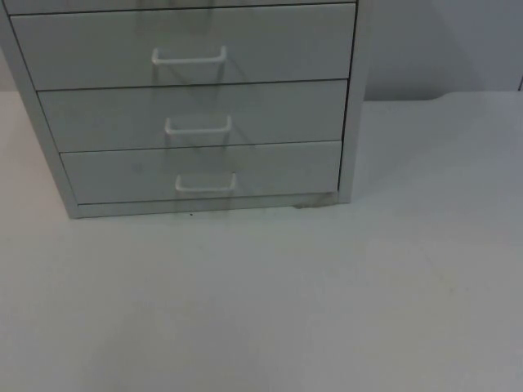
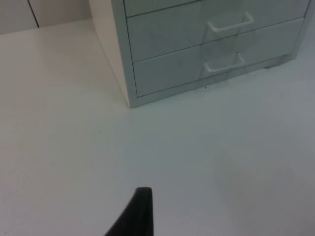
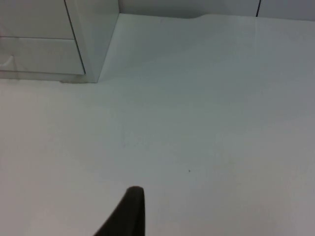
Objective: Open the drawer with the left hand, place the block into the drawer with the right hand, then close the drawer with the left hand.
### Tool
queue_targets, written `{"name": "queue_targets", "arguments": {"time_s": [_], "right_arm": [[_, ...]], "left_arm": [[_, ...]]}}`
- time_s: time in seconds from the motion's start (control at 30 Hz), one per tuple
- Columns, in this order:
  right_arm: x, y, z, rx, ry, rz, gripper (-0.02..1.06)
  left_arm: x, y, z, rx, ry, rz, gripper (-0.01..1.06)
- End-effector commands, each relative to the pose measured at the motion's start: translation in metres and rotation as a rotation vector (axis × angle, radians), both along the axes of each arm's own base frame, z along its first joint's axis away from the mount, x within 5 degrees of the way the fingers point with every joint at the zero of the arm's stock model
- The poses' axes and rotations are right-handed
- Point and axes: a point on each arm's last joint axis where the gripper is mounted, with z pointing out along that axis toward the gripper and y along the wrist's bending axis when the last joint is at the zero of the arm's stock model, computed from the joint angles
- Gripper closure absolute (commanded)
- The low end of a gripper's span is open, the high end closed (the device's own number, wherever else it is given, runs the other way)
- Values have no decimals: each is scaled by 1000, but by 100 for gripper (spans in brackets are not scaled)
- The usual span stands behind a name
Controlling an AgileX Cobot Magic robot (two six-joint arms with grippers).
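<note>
Hovering above bare table [image 2: 74, 147], the left gripper [image 2: 138, 216] shows one black fingertip; its spread I cannot tell, nor the right gripper's [image 3: 129, 214]. Beyond stands the drawer cabinet [image 1: 196, 114], drawers closed, their white handles [image 1: 189, 57] running crosswise, fronts facing the arms.

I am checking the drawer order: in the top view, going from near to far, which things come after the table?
Table → bottom drawer → middle drawer → top drawer, all shut.
</note>
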Motion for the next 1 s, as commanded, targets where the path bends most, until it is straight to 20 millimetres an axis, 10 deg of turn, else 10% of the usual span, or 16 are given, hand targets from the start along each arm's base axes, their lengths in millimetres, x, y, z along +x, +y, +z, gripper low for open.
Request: {"name": "queue_targets", "arguments": {"time_s": [0.0, 0.97], "right_arm": [[0, 0, 0, -6, -7, 7, -1], [0, 0, 0, -6, -9, 7, -1]], "left_arm": [[0, -1, 0, -10, -7, 0, 0], [0, -2, 0, -6, -8, 244, 0]]}}
